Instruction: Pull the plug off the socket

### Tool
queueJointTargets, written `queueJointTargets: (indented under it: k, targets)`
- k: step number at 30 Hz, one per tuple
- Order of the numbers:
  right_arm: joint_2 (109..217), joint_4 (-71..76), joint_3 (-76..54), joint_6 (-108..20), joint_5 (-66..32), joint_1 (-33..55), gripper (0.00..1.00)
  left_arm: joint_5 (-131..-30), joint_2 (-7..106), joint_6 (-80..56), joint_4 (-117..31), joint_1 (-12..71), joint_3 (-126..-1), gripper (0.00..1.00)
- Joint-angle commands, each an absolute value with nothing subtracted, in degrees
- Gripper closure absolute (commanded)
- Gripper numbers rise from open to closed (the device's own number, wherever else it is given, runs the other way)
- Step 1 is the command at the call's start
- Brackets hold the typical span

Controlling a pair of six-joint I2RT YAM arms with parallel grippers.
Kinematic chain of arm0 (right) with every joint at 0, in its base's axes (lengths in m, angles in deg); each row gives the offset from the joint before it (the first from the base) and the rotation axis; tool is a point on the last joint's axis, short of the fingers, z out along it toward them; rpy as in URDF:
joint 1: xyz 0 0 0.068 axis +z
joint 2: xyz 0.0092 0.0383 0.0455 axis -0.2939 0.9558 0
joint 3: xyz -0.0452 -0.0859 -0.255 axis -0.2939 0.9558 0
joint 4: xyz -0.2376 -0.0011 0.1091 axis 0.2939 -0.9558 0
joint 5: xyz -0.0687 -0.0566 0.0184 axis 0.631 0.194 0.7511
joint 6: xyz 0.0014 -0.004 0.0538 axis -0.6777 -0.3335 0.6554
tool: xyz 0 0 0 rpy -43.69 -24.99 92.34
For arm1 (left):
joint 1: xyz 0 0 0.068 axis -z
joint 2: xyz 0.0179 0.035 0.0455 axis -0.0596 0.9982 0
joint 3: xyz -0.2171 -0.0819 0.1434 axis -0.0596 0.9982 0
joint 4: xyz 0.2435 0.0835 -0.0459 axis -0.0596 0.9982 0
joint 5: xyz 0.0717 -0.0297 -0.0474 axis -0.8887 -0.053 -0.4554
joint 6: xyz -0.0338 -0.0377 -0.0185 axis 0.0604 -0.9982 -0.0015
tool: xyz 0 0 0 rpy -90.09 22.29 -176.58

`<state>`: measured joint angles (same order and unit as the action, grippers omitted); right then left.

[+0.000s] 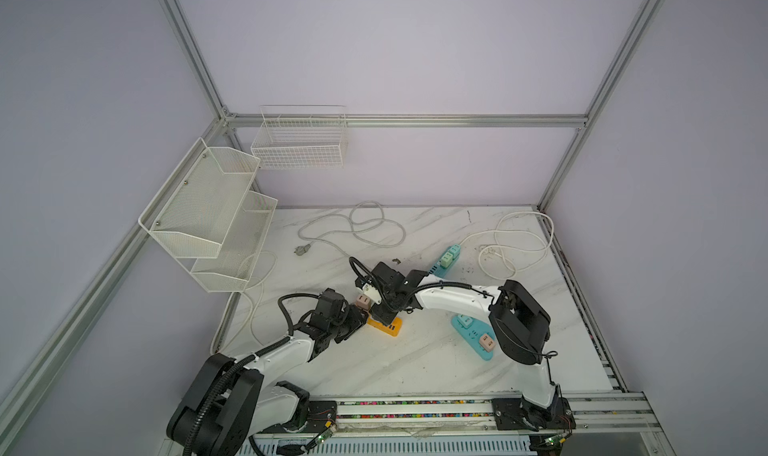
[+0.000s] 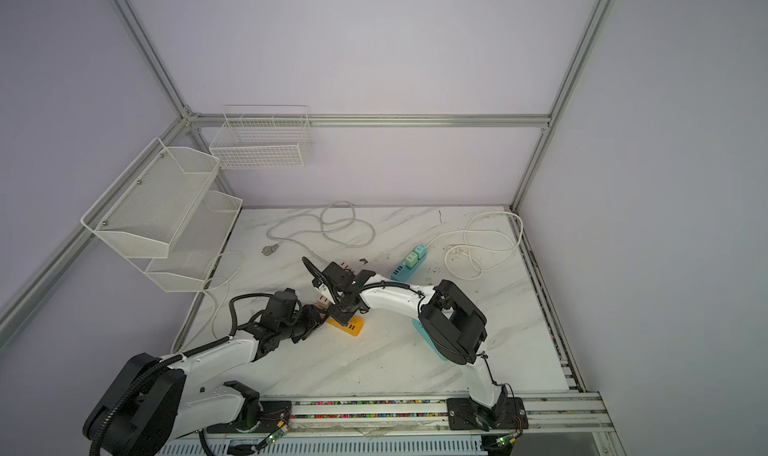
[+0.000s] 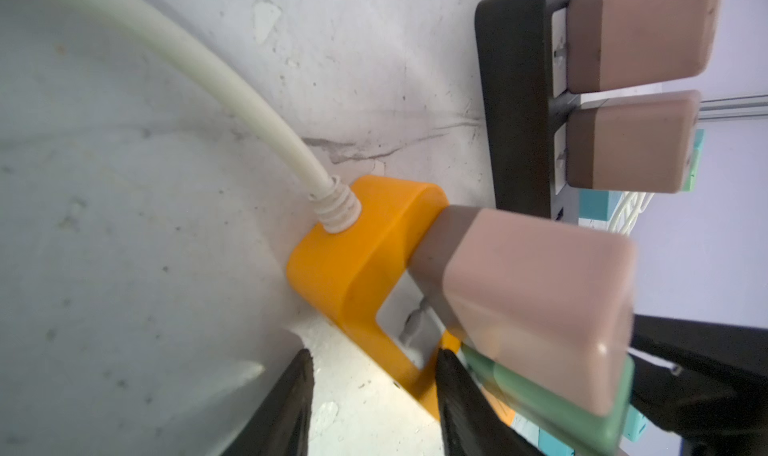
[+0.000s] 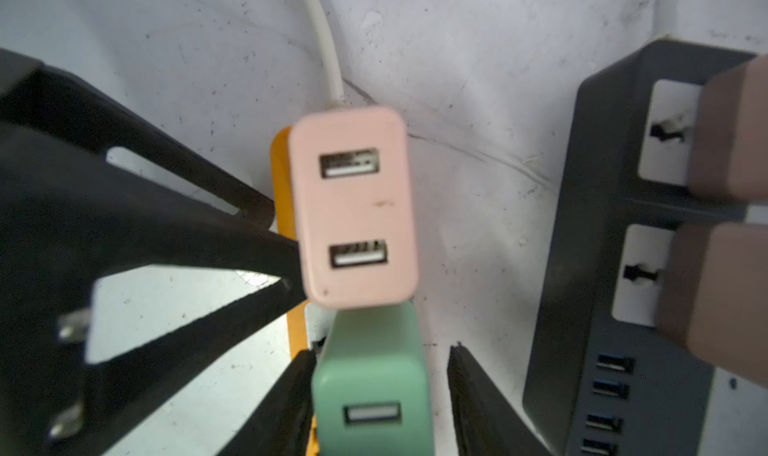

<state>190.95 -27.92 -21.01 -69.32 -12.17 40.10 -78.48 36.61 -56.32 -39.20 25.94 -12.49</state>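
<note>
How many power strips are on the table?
4: an orange strip in the middle, a black strip beside it, a far blue strip back right, a near blue strip front right. More may be hidden.

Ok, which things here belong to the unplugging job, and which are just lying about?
In the job: orange plastic power strip; green block plug on it; pink block plug beside it; right gripper, jaws open around the green plug; left gripper at the strip.

Lying about: dark grey power strip with two brown plugs; two teal power strips; white wire basket; white mesh shelf.
</note>
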Motion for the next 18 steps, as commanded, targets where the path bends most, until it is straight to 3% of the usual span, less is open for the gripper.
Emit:
queueJointTargets:
  k: [1, 18]
  targets:
    - [191.5, -29.7, -21.6, -71.2, -12.5, 40.6, 0.49, -78.8, 36.8, -57.2, -39.1, 25.7, -13.1, 0.52]
    - [191.4, -29.1, -20.9, -72.2, -12.9, 41.1, 0.67, -76.4, 37.3, -58.9, -42.7, 26.2, -12.5, 0.52]
